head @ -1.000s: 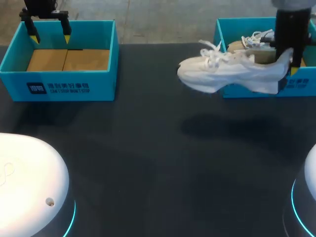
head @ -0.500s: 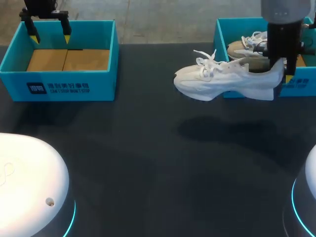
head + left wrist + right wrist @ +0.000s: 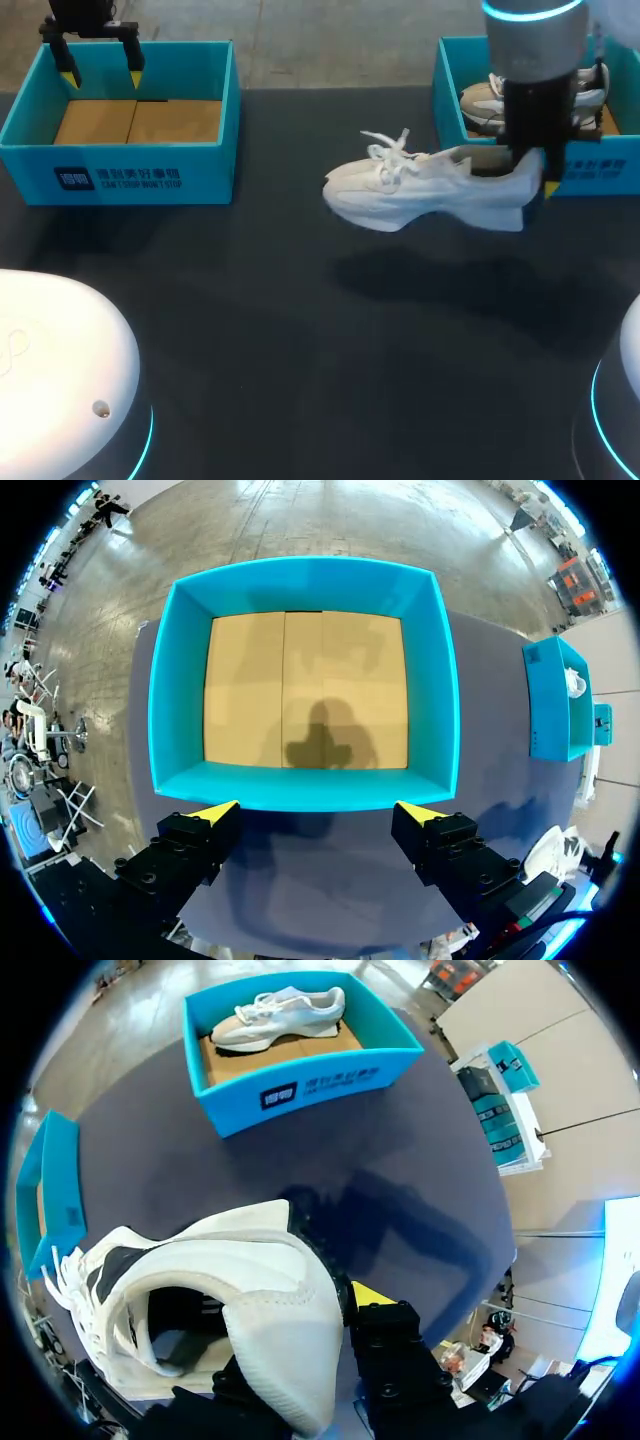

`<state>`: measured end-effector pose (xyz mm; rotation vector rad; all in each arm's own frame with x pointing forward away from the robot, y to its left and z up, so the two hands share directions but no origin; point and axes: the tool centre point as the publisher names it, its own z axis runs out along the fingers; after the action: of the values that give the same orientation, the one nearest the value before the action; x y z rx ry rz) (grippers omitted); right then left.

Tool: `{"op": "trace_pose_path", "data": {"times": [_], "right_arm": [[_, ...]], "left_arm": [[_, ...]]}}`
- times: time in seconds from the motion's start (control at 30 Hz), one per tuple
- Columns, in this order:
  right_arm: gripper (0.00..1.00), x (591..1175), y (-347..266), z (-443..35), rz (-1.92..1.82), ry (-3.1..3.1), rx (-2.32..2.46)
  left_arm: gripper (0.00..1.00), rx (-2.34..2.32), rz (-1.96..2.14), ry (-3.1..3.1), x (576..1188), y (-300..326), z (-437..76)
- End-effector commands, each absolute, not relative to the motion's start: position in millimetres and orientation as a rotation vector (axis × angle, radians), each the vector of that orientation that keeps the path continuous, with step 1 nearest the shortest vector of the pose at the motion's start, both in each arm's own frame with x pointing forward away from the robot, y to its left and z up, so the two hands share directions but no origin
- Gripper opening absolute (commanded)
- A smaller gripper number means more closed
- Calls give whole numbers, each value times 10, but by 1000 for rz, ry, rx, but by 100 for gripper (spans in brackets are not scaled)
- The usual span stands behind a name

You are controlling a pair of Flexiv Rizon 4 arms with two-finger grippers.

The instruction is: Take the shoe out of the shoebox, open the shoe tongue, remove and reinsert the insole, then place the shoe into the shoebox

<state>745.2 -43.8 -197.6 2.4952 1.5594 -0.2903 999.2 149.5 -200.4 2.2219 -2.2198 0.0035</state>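
Head view: The white sneaker (image 3: 425, 188) hangs clear of the dark worktop (image 3: 300, 350), right of centre, level, with its toe pointing to the frame's left. The upper is white and the laces stand up in loose loops. Its shadow lies on the worktop below. The right arm (image 3: 530, 70) comes down over the heel, and the right jaws are clamped on the heel collar. The right shoebox (image 3: 447, 75), teal, at upper right, contains a second sneaker (image 3: 480, 100). The left shoebox (image 3: 120, 175), at upper left, shows a bare cardboard floor. The left jaws stand wide over its near side.

Left wrist view: The left jaws are spread wide and hold nothing. The left shoebox (image 3: 180, 690) lies ahead of them.

Right wrist view: The sneaker's heel (image 3: 270, 1360) sits gripped in the right jaws, its dark interior visible. The right shoebox (image 3: 300, 1085) lies ahead.
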Motion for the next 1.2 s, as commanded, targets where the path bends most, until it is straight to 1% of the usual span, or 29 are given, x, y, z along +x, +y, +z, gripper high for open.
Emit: {"op": "trace_pose_path", "data": {"times": [0.03, 0.5, 1.2], "right_arm": [[0, 7375, -272, -2114, -285, 1562, 2480], [0, 7176, 222, -2499, -284, 1676, 2465], [0, 6915, 565, -3010, -246, 1780, 2439]], "left_arm": [[100, 2222, 2, -2220, 9996, 1498, -2003], [100, 2222, 2, -2220, 9996, 1498, -2003], [100, 2222, 2, -2220, 9996, 1498, -2003]]}}
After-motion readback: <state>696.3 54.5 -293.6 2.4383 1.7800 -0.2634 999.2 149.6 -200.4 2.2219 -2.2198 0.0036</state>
